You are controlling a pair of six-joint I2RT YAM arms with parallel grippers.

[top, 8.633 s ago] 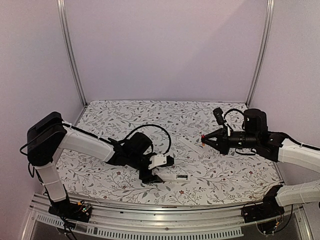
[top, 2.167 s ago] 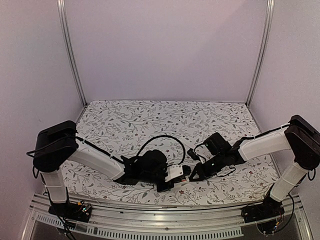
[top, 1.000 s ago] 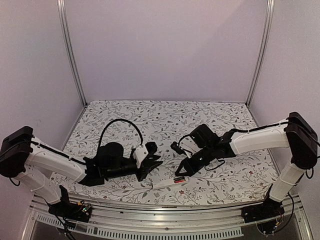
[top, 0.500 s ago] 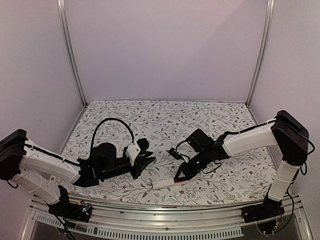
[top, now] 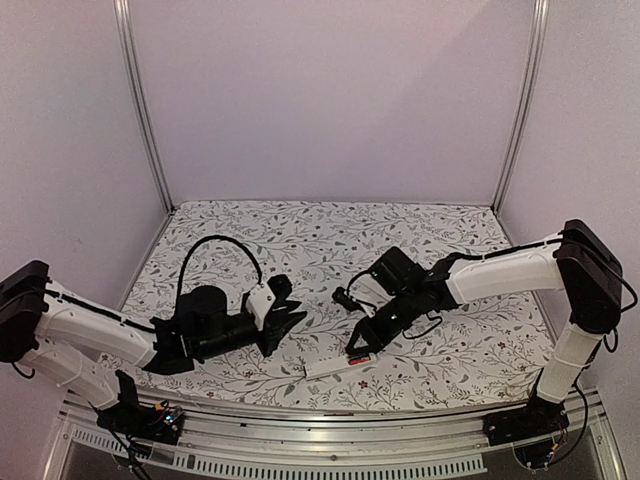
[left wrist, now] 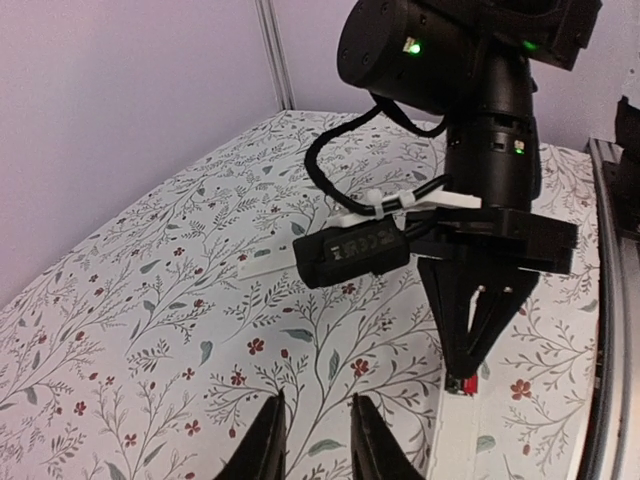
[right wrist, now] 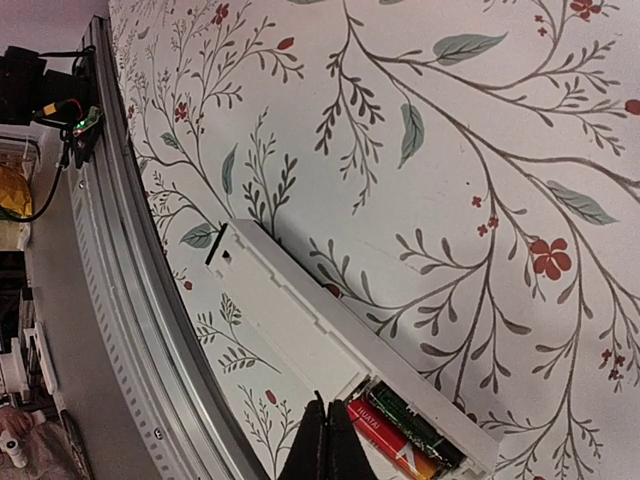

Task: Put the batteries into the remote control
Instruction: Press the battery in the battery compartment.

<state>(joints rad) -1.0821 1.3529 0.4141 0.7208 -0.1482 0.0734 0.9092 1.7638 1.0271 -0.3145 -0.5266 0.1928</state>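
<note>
The remote control (right wrist: 300, 320) is a slim white bar lying near the table's front edge, also seen in the top view (top: 328, 368). Its battery bay is open at one end. Two batteries lie in the bay side by side, one red (right wrist: 383, 433) and one mostly black (right wrist: 413, 425). My right gripper (right wrist: 322, 410) is shut with nothing in it, its tips at the edge of the bay beside the red battery. My left gripper (left wrist: 318, 405) hovers over the cloth left of the remote. Its fingers stand a little apart with nothing between them.
A thin white cover strip (left wrist: 265, 262) lies on the floral cloth beyond the right wrist camera. The metal rail (right wrist: 120, 300) at the table's front edge runs close along the remote. White enclosure walls (top: 330, 100) stand at the back and sides.
My left gripper has drawn back a little to the left, away from the remote. My right gripper has come down and closed at the remote's battery end.
</note>
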